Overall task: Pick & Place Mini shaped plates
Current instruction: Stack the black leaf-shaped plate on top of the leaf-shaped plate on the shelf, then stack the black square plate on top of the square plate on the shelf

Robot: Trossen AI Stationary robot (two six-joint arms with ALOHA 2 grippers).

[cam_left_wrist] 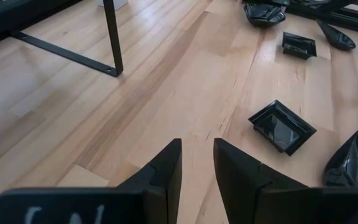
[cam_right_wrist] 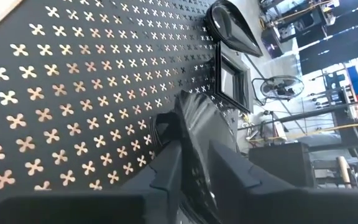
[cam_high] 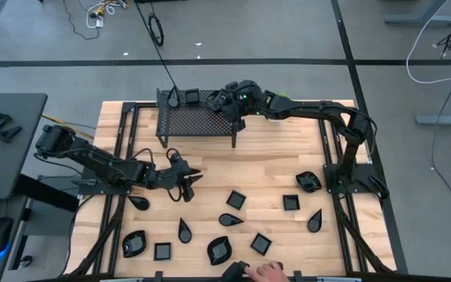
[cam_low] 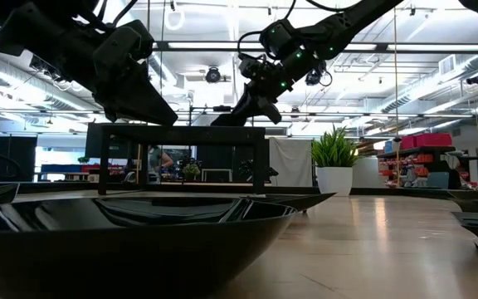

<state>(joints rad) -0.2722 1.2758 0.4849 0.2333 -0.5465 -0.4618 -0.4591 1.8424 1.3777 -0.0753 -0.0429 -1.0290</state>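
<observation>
The right tool, at twelve o'clock, holds a small plate over the rack, fingers loosening to shelve it; the left tool waits part-open, empty.

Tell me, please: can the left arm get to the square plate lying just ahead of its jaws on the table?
Probably yes. The left gripper hangs empty with its jaws apart, and only bare wood lies between it and the square plate. The rack leg stands off to the side.

A plate between the right pincer fingers shows only partly; shape indeterminate.
</observation>
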